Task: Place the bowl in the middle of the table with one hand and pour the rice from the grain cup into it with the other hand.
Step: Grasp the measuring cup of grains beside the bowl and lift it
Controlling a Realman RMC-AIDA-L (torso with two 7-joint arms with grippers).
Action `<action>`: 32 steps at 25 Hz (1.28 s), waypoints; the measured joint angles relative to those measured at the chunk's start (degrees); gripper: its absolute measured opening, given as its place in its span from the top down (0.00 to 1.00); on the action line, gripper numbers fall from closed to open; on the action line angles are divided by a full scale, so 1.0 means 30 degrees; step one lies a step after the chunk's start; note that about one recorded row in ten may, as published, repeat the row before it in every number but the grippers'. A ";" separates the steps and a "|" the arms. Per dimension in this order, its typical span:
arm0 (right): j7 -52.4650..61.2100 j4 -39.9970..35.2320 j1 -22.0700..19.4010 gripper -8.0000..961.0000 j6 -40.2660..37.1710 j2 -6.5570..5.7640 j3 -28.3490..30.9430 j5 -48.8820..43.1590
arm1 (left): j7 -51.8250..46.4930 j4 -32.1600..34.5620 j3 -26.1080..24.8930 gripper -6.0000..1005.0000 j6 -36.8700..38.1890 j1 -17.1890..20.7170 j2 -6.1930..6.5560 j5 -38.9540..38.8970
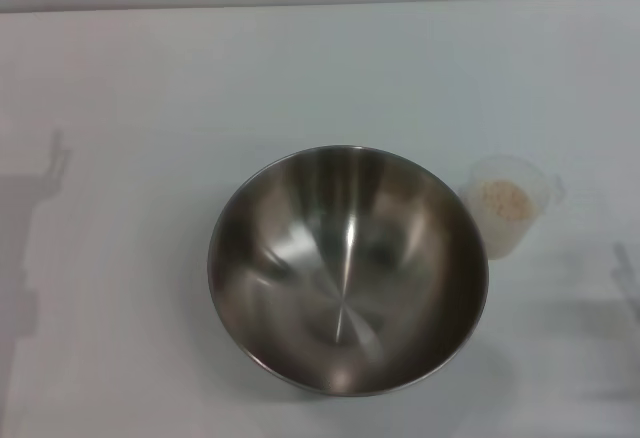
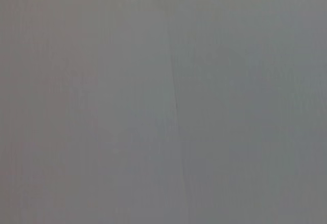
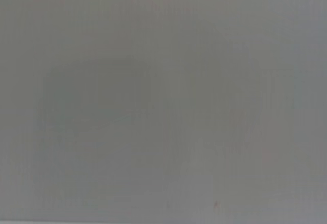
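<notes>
The bowl [image 1: 347, 270] sits on the table [image 1: 150, 108], empty, its near rim close to the head view's lower edge, roughly mid-width. Just beyond its right rim, near but apparently not touching, stands the cup [image 1: 507, 216], upright, with rice [image 1: 503, 198] low inside. Neither gripper appears in any view, so finger state cannot be told; only faint shadows lie on the table well left and right of the bowl. Judged step: seating the bowl centrally, if it is not already there, before any pour. Done well, the left arm takes the rim on the side away from the cup and slides the bowl without nudging the cup; the right arm then grips the cup low and level. Both wrist views show only blank grey surface, so arm positions remain unverified.
</notes>
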 joint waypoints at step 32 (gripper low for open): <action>-0.0023 0.0561 0.2548 0.15 0.4416 0.0012 -0.1195 -0.0017 | -0.0807 0.0602 0.0376 0.16 -0.0016 -0.0353 -0.0036 0.0024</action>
